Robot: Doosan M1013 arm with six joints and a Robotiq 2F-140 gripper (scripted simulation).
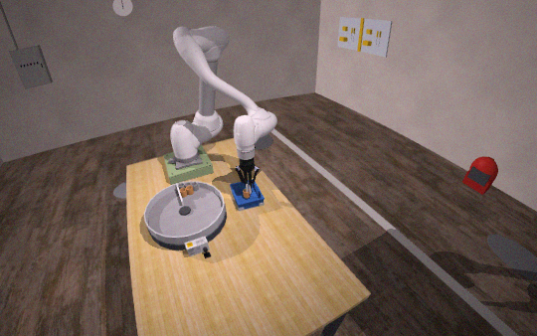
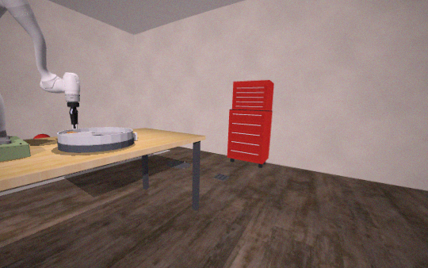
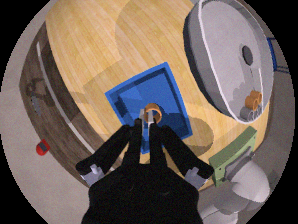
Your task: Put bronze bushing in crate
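Note:
My gripper point(image 1: 248, 188) point(image 2: 74, 126) point(image 3: 146, 114) points down over the blue crate point(image 1: 252, 203) point(image 3: 130, 101). It is shut on the wall of a bronze bushing point(image 1: 246, 194) point(image 3: 158, 114), one fingertip inside the ring and one outside. The bushing is upright within the crate's outline, low down; whether it touches the crate floor I cannot tell. The grey turning table point(image 1: 201, 219) point(image 2: 95, 139) point(image 3: 220, 45) carries other bronze bushings point(image 1: 190, 190) point(image 3: 255, 99) in a close group, with grey rings point(image 1: 195, 185) point(image 3: 250, 115) beside them. In the exterior view the crate is hidden.
A thin white bar point(image 1: 179, 194) stands across part of the turning table, beside the bushings. A small control box point(image 1: 197, 245) sits at the turning table's front. The arm's green base point(image 1: 189, 171) point(image 3: 234, 155) is behind. The wooden table's right edge point(image 1: 318, 226) runs past the crate.

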